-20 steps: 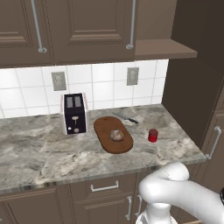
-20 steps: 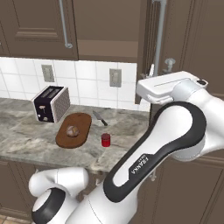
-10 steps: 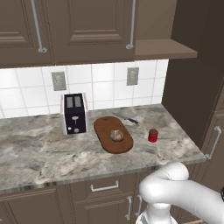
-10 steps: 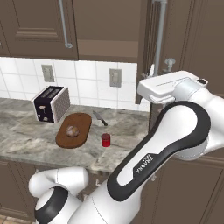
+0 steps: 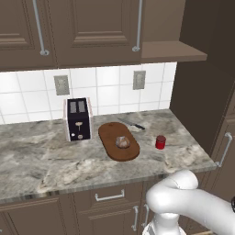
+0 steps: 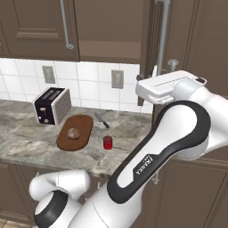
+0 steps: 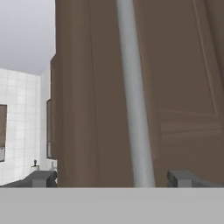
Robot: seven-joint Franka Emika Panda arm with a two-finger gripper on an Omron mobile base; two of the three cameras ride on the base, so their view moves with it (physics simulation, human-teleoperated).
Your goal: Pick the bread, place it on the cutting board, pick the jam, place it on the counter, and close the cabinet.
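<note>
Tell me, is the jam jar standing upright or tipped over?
Upright. The jam stands on the counter with its lid on top, beside the cutting board.

Two base cameras behind the arm, facing down over the same kitchen counter (image 5: 41, 160), hand camera close against the cabinet door (image 7: 183, 87)

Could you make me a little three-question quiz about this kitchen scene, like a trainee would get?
1. True or false: the small round tan-brown bread bun lies on the flat oval reddish-brown wooden cutting board.
2. Where does the small squat red jam jar stand? A) on the board B) on the grey marbled stone counter C) on the toaster
3. Fill in: in the hand view, the gripper faces the dark brown wooden cabinet door, its jaws ____ on either side of the silver bar handle.

Key: 1 true; 2 B; 3 open.
</note>
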